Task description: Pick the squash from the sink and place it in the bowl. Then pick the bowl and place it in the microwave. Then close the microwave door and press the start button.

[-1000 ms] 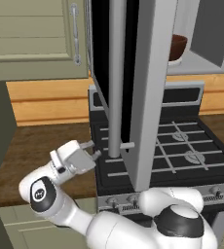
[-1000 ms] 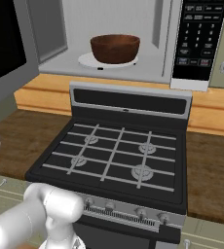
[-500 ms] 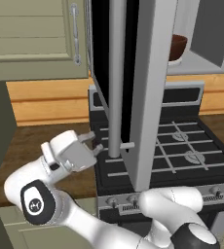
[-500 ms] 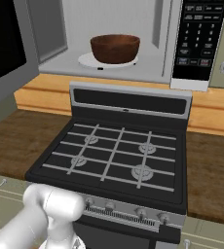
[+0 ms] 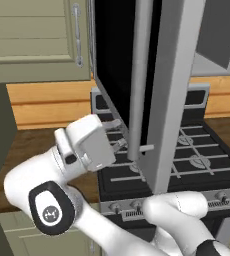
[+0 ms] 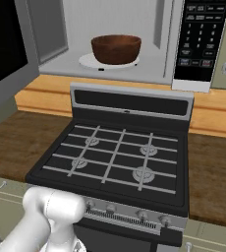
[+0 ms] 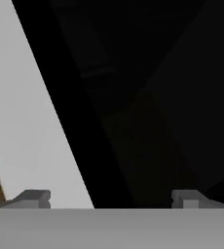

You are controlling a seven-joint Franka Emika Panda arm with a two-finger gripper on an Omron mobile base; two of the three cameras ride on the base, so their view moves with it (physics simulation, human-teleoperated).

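Note:
The microwave (image 6: 80, 24) stands open above the stove. The reddish-brown bowl (image 6: 116, 48) sits on the white turntable inside it. The squash is hidden from view. The microwave door (image 5: 169, 90) is swung out, showing its black window (image 5: 114, 60) and vertical bar handle (image 5: 137, 75). My gripper (image 5: 116, 136) is at the window's outer face, just left of the handle's lower end. In the hand view my gripper (image 7: 111, 197) is open, with the black window (image 7: 148, 97) and the silver frame (image 7: 31, 121) close in front. The dark control panel (image 6: 201, 39) is on the right.
A black gas stove (image 6: 115, 157) with a knob row lies under the microwave. Wooden counter (image 6: 7, 142) runs on both sides. A beige wall cabinet (image 5: 32, 40) with a bar handle hangs left of the door. The door's edge (image 6: 2, 44) fills the left side.
My hand has risen and moved right, up to the door's window. The door has swung a little to the right and now hides the bowl in the left base view.

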